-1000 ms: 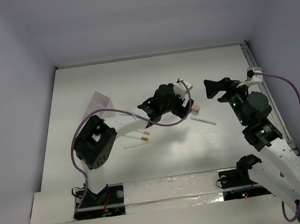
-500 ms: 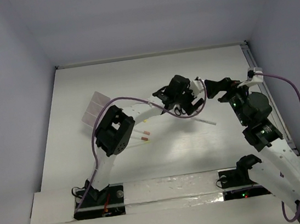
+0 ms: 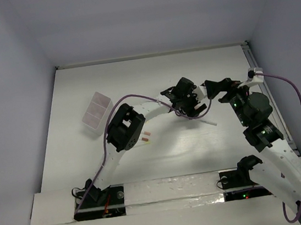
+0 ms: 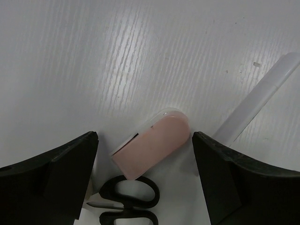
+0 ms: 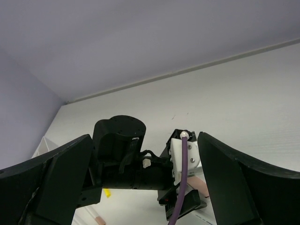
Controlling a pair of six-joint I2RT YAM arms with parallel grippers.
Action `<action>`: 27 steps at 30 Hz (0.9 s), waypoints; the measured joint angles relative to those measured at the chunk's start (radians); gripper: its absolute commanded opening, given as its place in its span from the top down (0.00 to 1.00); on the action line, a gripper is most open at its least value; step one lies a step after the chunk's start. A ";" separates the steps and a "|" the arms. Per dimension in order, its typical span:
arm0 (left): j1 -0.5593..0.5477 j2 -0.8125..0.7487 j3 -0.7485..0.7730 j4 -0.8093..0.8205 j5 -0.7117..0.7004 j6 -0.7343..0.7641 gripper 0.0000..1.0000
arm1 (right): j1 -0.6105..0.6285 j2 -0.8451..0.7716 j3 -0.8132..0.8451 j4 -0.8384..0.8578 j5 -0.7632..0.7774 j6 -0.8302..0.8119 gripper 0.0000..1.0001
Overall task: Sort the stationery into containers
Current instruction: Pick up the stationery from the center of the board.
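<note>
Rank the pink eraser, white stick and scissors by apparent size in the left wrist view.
1. pink eraser: broadest.
2. white stick: longer but thin, runs off frame.
3. scissors: handles and a blade show, cropped, so rank unsure.

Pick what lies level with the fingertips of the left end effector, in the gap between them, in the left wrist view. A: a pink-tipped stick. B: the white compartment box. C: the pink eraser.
C: the pink eraser fills the gap of the open left end effector, on the table.
</note>
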 measured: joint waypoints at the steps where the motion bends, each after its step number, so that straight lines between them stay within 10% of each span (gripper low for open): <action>1: -0.001 0.003 0.006 -0.003 0.000 0.000 0.25 | 0.000 0.004 0.000 0.000 -0.002 0.000 0.00; 15: -0.016 0.017 0.063 0.007 -0.026 0.023 1.00 | 0.000 0.018 0.000 -0.003 -0.009 0.000 0.02; 27: -0.015 -0.037 -0.001 0.087 -0.038 -0.032 1.00 | 0.000 0.017 0.000 -0.003 -0.009 0.000 0.02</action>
